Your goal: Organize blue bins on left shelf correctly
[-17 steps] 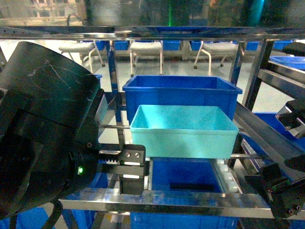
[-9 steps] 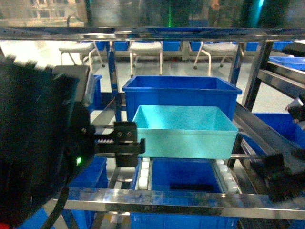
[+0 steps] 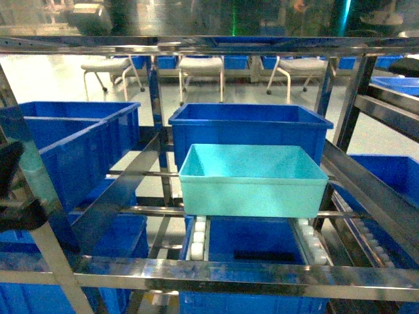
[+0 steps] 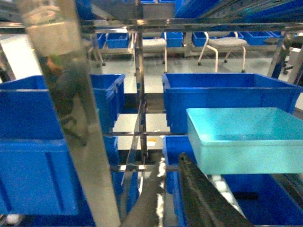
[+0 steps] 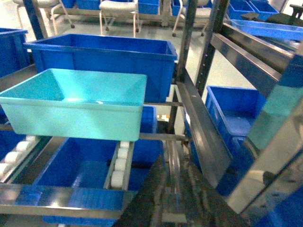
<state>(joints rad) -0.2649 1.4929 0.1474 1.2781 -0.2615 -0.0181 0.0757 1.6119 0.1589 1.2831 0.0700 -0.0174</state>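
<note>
A light turquoise blue bin sits on the white roller tracks of the left shelf, a shiny steel rack. It rests just in front of a larger royal-blue bin and looks empty. Only my left gripper shows in the head view, at the left edge. In the left wrist view, my left gripper points into the rack left of and below the turquoise bin, its fingers slightly apart with nothing between them. My right gripper is a dark blur low and right of the bin.
Royal-blue bins stand on the left level, under the rollers and at the right. A sloping steel rail runs along the right side, and a steel post stands close to the left wrist camera. White chairs stand behind the rack.
Both arms have pulled back in the head view: the large black left arm shows only at the left edge and the right gripper is gone. The turquoise bin has stayed where it was.
</note>
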